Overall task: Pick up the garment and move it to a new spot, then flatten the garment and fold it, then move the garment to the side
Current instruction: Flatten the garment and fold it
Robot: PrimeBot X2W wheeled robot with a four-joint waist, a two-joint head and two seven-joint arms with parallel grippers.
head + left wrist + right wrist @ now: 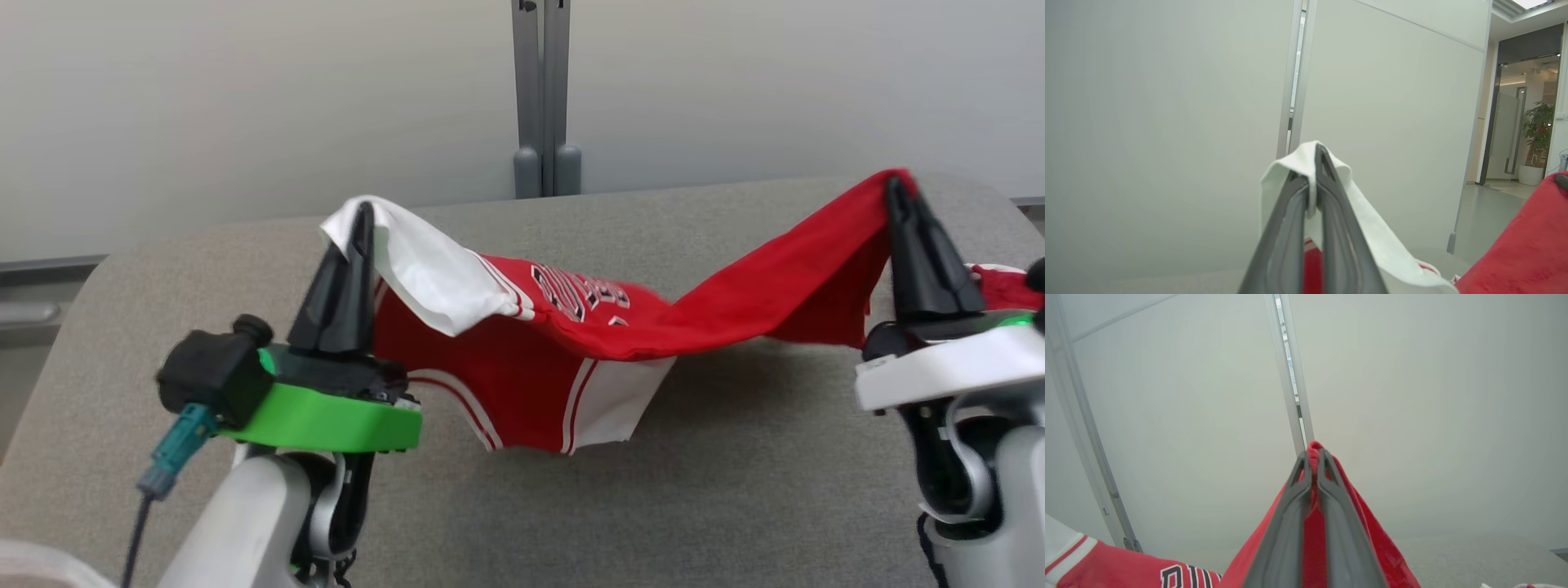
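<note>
Red and white cloth, the garment (506, 351), hangs strung between the two tools, raised at both ends and sagging in the middle. The left tool (362, 214) is closed tight on a white corner of it, which drapes over and past the dark fingertips. In the left wrist view that tool (1309, 171) has white fabric (1372, 232) pinched in the seam between its two fingers, with no gap showing. The right tool (896, 186) is likewise clamped on a red edge. In its own wrist view the tool (1313, 457) has a small fold of red poking out above the tips, and the garment (1126, 567) trails off to the lower left with dark lettering on it. The body of the garment, red with white side stripes, droops low over the worktop (735, 490); I cannot tell whether the lowest hem touches it. A green collar (326, 420) sits behind the left tool, with a teal connector (175, 449) plugged in beside it.

The worktop is grey and felt-like, with rounded far corners. Behind it stand pale wall panels (245, 98) joined at a grey metal post (543, 98). At the right of the left wrist view a doorway (1523, 102) opens onto a potted plant (1539, 126).
</note>
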